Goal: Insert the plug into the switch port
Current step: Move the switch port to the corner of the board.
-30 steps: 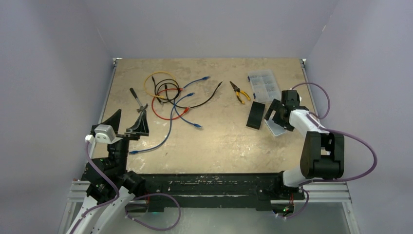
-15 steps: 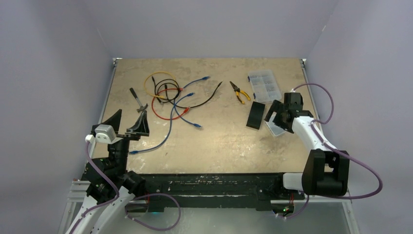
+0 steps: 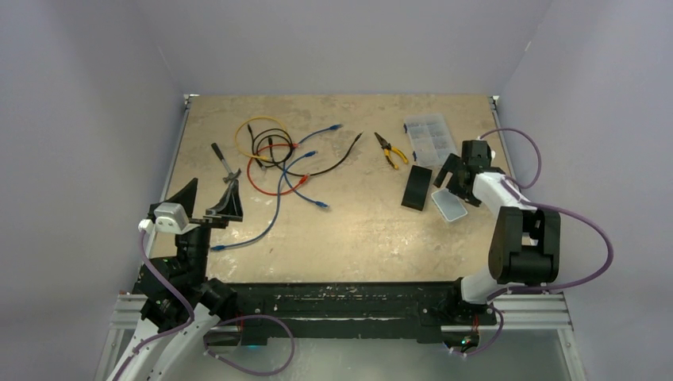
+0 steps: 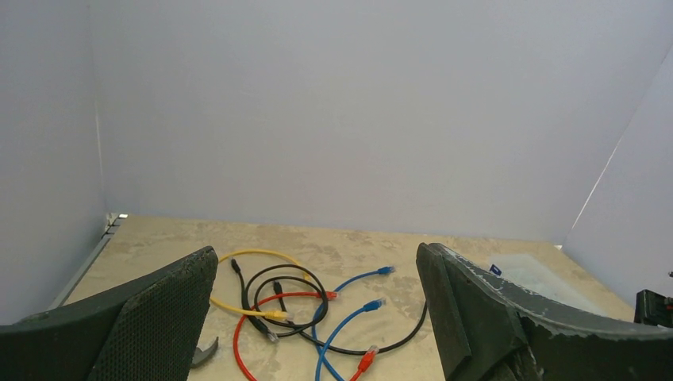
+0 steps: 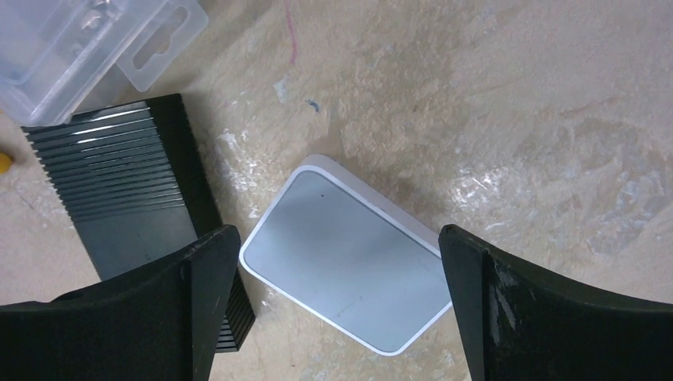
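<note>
While right jaws hang spread above white box point(image 5: 349, 270), left jaws stand spread, holding nothing.

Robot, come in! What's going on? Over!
Left gripper open, empty. Right gripper open above white box. Cables loose, none held. Black box close beside it.

top: overhead, whole table point(image 3: 357, 230) | left wrist: raised, facing cables point(image 4: 274, 315) | right wrist: close over white box point(image 5: 349, 270) | top shares both

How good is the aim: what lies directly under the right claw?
A white flat box lies on the table, beside a black ribbed box. The open right claw covers part of both boxes' edges; no ports show.
</note>
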